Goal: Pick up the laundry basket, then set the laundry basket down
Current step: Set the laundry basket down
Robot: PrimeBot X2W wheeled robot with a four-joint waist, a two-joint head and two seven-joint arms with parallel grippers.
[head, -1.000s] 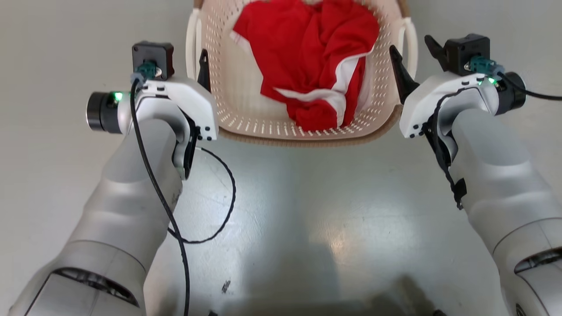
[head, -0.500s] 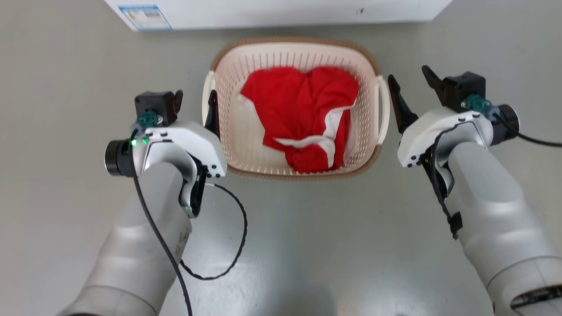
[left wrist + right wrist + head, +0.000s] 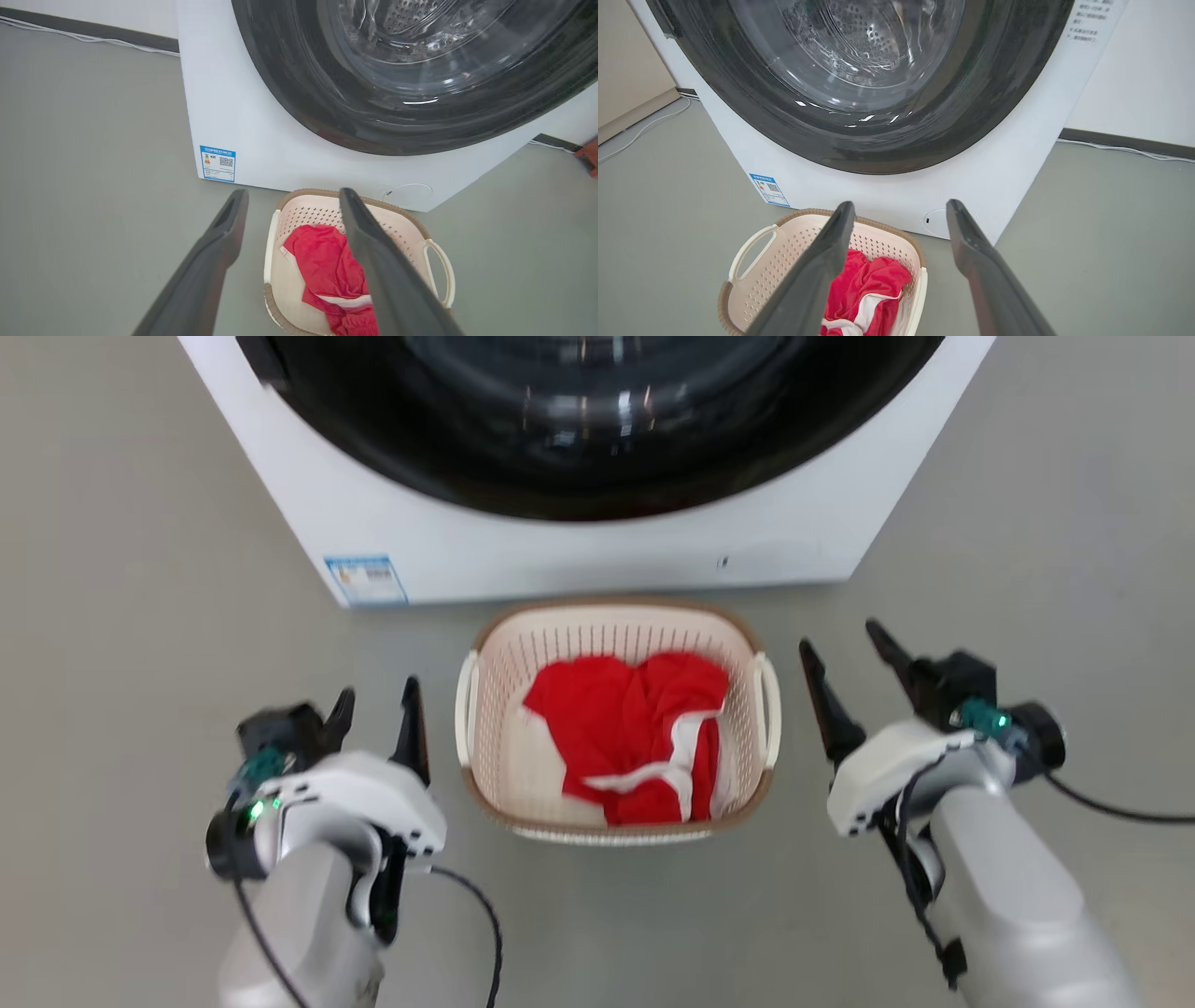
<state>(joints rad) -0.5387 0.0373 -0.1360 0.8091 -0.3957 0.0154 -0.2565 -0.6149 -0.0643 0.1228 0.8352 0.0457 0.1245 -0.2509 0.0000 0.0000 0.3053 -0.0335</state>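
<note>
The laundry basket (image 3: 611, 637) stands on the grey floor (image 3: 112, 616), just in front of the washing machine (image 3: 560, 551) and below its round door, a handy spot for loading. A red garment (image 3: 625, 728) lies crumpled inside it. The left gripper (image 3: 378, 691) hangs to the left of the basket and the right gripper (image 3: 838, 637) to the right. Each is roughly level with a white loop handle (the natural holds for a two-armed lift). Both pairs of jaws stand wide apart and grip nothing. Neither touches the basket: there is a gap of floor on each side, and in the wrist views the basket lies lower, beyond the fingertips.
</note>
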